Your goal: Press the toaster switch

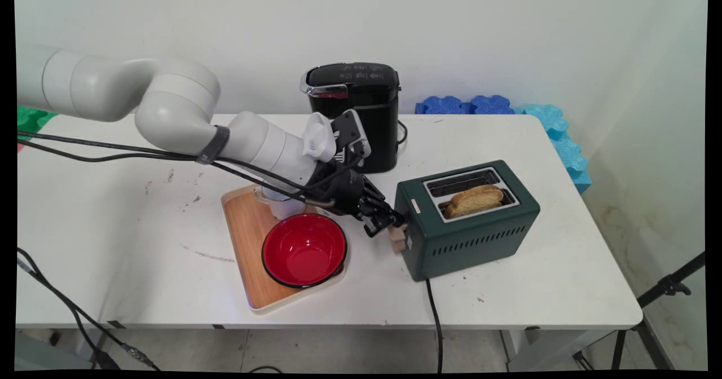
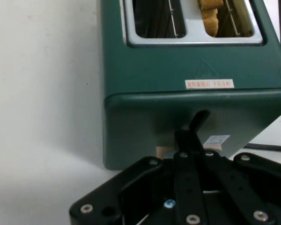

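- Two black fingers of the gripper (image 1: 395,225) are brought together at the pale wooden lever knob (image 1: 399,238) on the end face of the dark green two-slot toaster (image 1: 468,227); in the hand view a finger (image 2: 193,133) is seen pressed into the lever slot, but whether the knob is clamped or only touched from above cannot be told.
- One slice of browned toast (image 1: 472,200) is seen standing tilted in the nearer slot, its top well above the rim, which fits a lever sitting in its raised position; the farther slot is empty.
- One small white label with red characters is seen on the toaster's top edge in the hand view; the characters are too small to be read.
- One red bowl with a black rim (image 1: 304,249) is placed on a light wooden tray (image 1: 248,238) just left of the gripper, with a white cup (image 1: 280,205) partly hidden beneath the arm's wrist.
- One black coffee machine (image 1: 358,114) is set at the table's far edge, white markings on its lid unreadable.
- One black power cord (image 1: 435,322) is led from the toaster over the near edge of the white table (image 1: 141,255).
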`<control>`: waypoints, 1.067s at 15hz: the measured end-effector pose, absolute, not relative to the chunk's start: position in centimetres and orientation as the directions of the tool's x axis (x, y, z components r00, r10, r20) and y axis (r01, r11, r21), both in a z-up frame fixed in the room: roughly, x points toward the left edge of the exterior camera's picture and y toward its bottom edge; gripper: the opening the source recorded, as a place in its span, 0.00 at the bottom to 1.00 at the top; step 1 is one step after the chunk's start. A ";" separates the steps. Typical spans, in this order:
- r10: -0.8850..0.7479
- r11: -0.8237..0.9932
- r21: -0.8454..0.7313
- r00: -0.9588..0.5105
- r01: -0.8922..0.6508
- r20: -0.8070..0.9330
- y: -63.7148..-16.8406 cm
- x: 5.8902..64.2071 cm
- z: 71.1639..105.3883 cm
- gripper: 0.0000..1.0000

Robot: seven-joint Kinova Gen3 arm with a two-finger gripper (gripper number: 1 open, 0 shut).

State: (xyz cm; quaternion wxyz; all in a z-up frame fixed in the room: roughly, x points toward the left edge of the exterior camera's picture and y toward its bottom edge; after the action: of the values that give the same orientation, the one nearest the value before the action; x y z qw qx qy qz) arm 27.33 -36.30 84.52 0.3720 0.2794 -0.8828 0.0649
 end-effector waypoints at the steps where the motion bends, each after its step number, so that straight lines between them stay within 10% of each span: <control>1: -0.447 0.834 0.095 -0.566 -0.543 0.693 -36.3 27.4 84.4 0.00; 16: -0.467 0.824 0.112 -0.556 -0.555 0.687 -35.9 28.1 83.5 0.00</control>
State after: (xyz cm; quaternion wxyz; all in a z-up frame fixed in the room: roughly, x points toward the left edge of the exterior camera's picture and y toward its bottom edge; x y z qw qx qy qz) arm 28.07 -35.86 83.50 0.3712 0.2904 -0.8800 0.0589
